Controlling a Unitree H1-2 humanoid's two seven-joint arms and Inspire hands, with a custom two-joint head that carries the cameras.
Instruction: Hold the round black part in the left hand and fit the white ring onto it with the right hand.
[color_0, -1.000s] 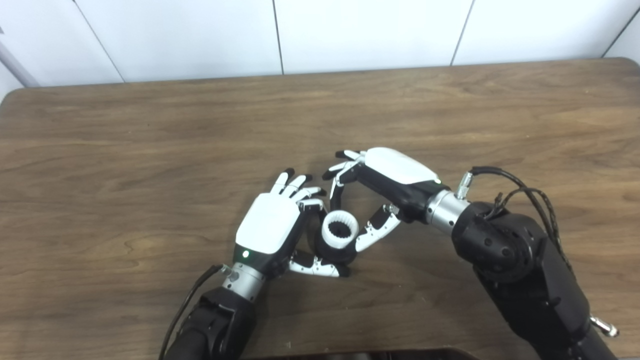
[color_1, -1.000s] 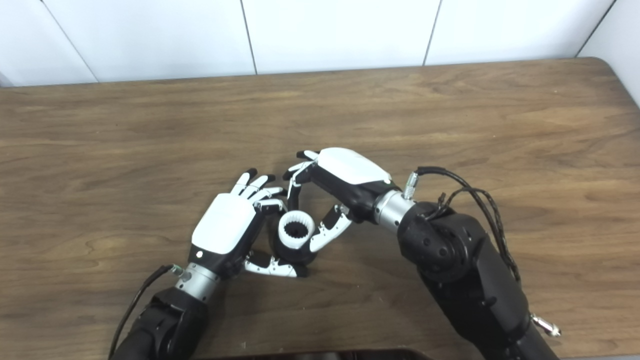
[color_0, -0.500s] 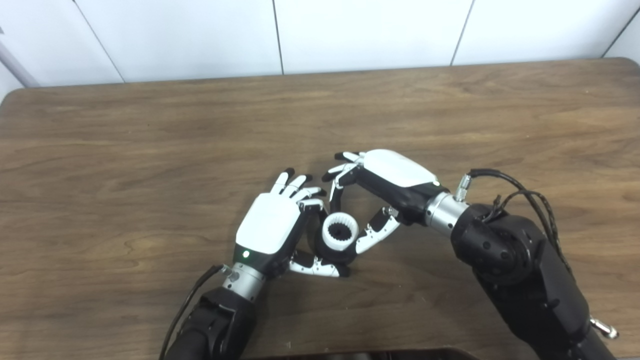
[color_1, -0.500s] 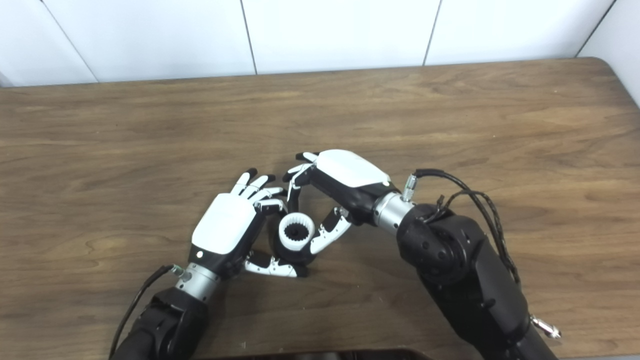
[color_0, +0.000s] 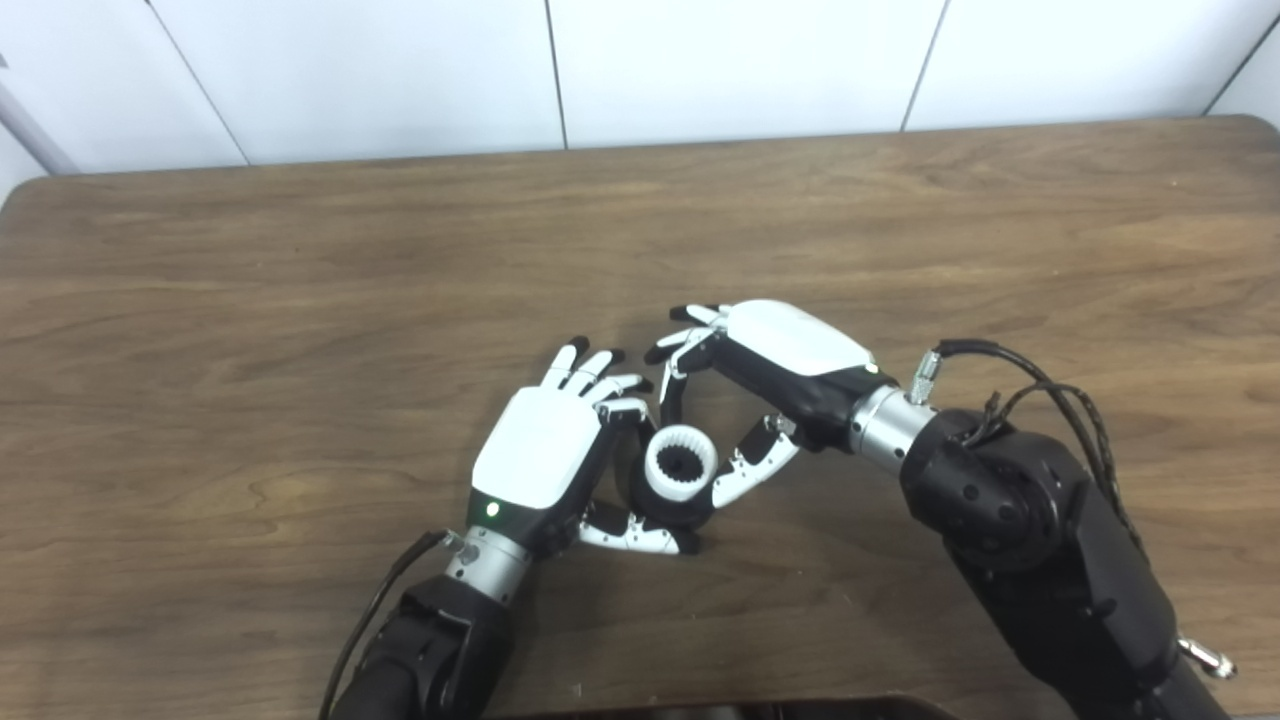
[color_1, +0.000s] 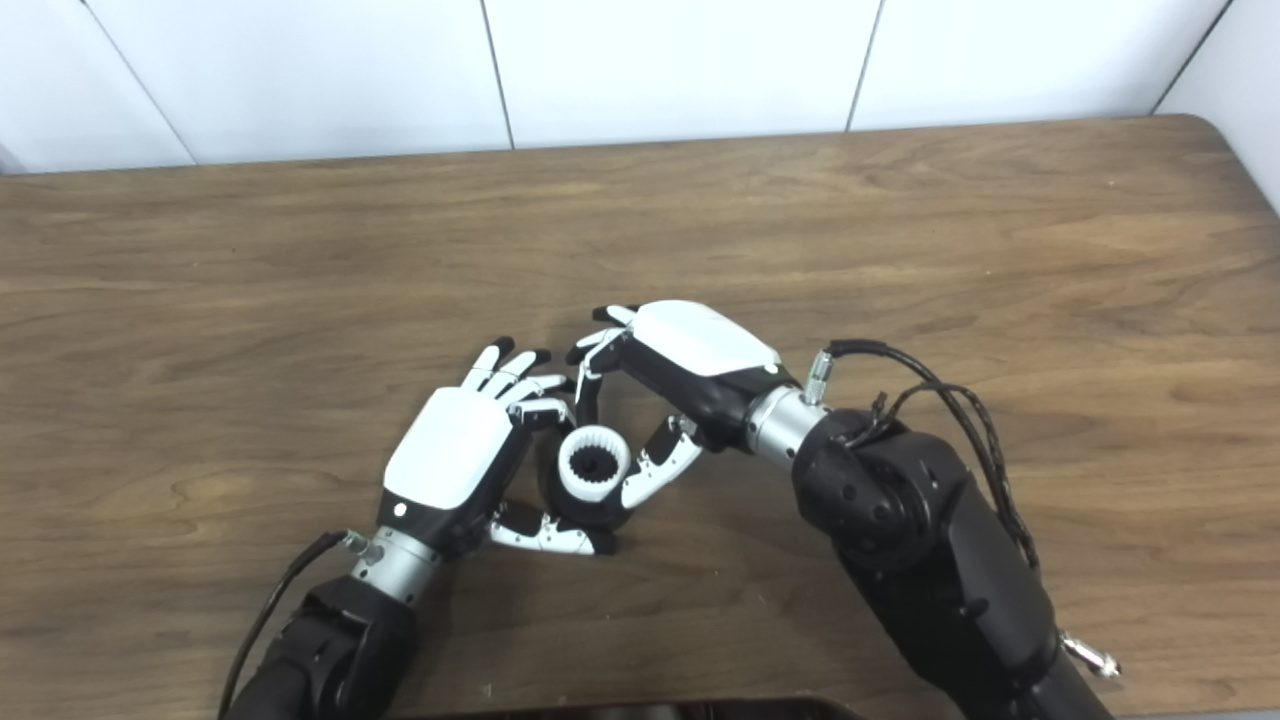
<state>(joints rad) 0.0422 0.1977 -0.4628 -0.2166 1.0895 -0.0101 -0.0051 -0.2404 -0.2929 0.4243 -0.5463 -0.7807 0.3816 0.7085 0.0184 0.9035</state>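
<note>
Left hand: fingers clamped around round black part, steadying it on the bench.
Right hand: fingers pinching white ring, seating it.

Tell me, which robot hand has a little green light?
The left robot hand: a green light glows near its wrist. The right robot hand shows none.

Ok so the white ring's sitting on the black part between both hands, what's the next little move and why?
Probably press the white ring a bit further down with the right hand. The ring sits on top of the round black part, which the left hand grips; the right hand's fingers and thumb bracket the ring. Whether it is fully seated cannot be told.
</note>
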